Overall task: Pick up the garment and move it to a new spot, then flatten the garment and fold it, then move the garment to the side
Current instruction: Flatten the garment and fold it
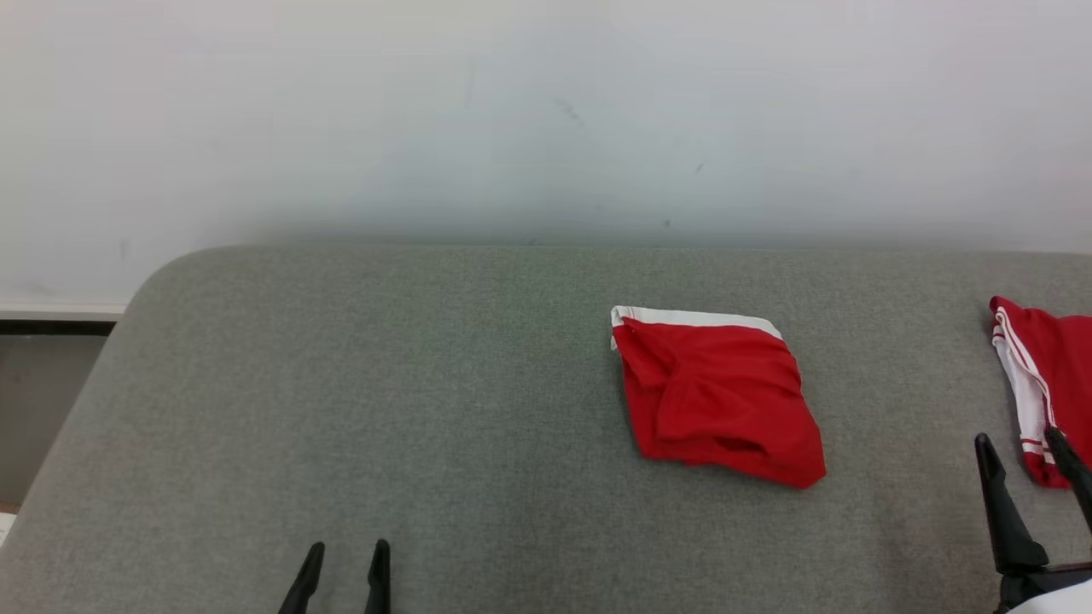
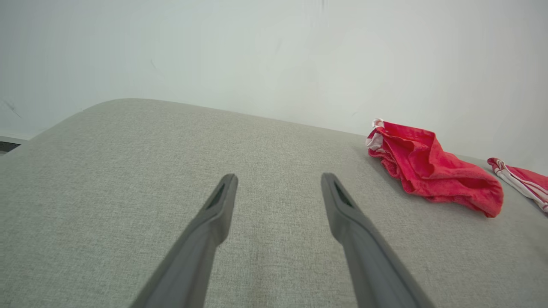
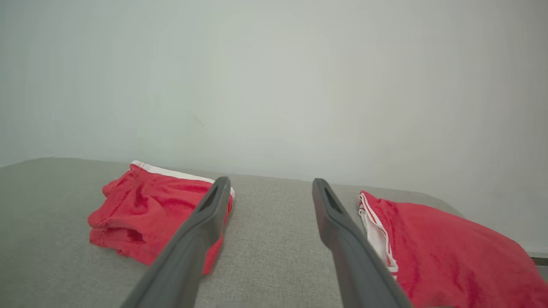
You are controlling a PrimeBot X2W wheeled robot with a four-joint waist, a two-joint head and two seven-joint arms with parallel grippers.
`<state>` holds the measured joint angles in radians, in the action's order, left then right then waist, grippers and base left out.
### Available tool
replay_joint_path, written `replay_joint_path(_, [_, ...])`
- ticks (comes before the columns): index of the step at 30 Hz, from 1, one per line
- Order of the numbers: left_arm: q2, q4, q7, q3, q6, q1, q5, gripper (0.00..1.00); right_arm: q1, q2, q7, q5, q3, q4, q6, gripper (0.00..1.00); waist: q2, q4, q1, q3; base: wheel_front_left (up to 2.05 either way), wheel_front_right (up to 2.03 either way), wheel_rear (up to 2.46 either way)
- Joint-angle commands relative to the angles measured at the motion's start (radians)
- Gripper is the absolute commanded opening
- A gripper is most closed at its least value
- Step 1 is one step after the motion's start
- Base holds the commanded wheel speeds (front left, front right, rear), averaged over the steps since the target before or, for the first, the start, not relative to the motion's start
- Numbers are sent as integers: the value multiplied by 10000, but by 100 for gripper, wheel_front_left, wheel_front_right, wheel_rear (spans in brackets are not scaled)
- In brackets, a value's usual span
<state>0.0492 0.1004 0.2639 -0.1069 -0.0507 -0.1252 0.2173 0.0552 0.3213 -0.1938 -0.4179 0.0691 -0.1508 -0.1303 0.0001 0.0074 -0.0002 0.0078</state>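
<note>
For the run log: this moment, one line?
left claw: open, empty; right claw: open, empty; red garment: ungripped, centre-right; second garment: far right

Left tool (image 1: 349,546), right tool (image 1: 1018,437): long dark tapered fingers (image 2: 342,205), slotted tips; white wrist housing (image 1: 1058,601).

The right gripper (image 3: 269,182) stands open and empty over the grey surface (image 3: 274,248). To one side lies a folded red garment (image 3: 141,205) with a white band, to the other a second red garment (image 3: 449,252) with white stripes.
</note>
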Motion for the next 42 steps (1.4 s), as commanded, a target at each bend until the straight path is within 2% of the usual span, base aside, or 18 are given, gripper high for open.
replay_joint_path(1, [33,-60,-1,69,27,-149,-60,100,-186,133,-129,203,-181,-119,-3,100,-1,-35,2,-48,0,0,0])
replay_joint_path(6, [33,-214,-1,87,-98,-59,-200,100,103,141,-287,394,-446,-210,-3,100,-1,95,2,182,0,0,0])
replay_joint_path(10, [33,-302,-1,43,-180,245,-313,100,712,210,-224,608,-109,-217,-3,100,-1,350,2,583,0,0,0])
replay_joint_path(11, [33,-303,-1,7,-201,325,-349,100,930,230,-172,641,58,-268,-3,84,-1,442,2,699,0,0,0])
replay_joint_path(12, [33,-293,-1,-46,-222,415,-357,100,1149,285,-89,712,245,-324,-3,46,-1,551,2,823,0,0,0])
replay_joint_path(15, [35,-257,-3,-210,-272,720,-330,100,1887,366,113,767,783,-627,-3,4,-1,911,2,1184,0,0,0])
replay_joint_path(16, [35,-244,-3,-260,-267,822,-290,100,2144,389,169,819,978,-776,-3,0,-1,1028,2,1307,0,0,0])
replay_joint_path(20, [33,-216,-3,-440,-217,1034,-167,100,2941,256,422,827,1517,-1407,-2,0,-1,1346,2,1616,0,0,0])
replay_joint_path(31, [33,-23,-3,-806,-29,1485,199,100,4795,-271,594,1117,2803,-4375,-2,0,-1,2183,2,2289,0,0,0])
replay_joint_path(42, [34,9,-1,-825,169,1235,316,100,4783,-855,38,1095,4060,-5243,-2,0,-1,2155,2,1943,0,0,0])
